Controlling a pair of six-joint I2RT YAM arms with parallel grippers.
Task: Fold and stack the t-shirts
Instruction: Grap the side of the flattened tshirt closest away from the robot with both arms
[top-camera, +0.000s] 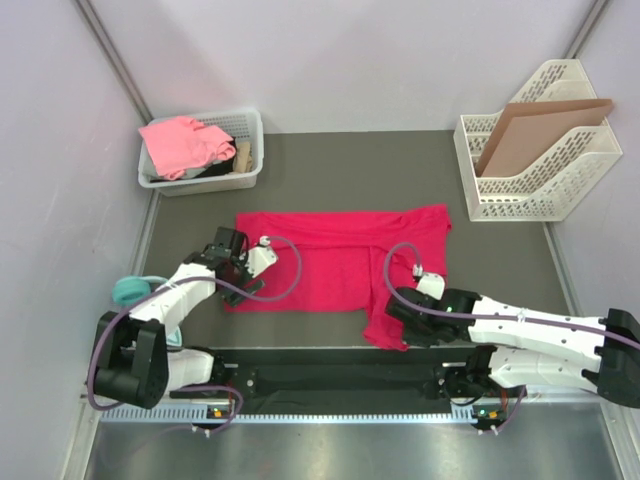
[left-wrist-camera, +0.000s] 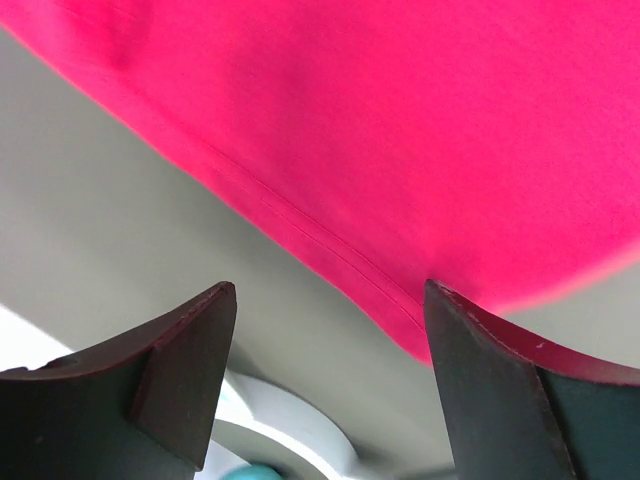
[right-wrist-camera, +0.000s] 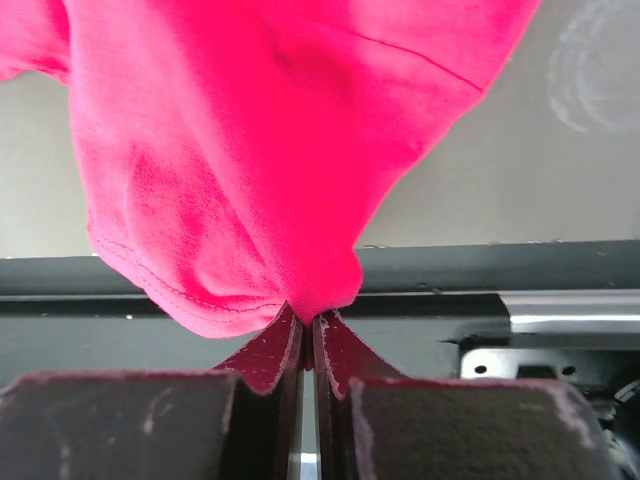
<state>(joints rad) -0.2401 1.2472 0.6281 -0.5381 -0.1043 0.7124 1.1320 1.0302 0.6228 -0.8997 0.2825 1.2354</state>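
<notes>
Overhead, from behind my arms (top-camera: 540, 335), I look down on the whole table (top-camera: 350, 170); each wrist camera peers close past its fingers (left-wrist-camera: 185, 375) at the crimson t-shirt (top-camera: 330, 262), shared by all three views.

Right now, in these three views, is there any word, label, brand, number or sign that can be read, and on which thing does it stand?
No text can be read in any view.
red t-shirt: plain, no print.
pink t-shirt in the white basket: no print visible.
cardboard sheet and white file rack: no label.
Coloured dots on the base rail: too small to read.
</notes>
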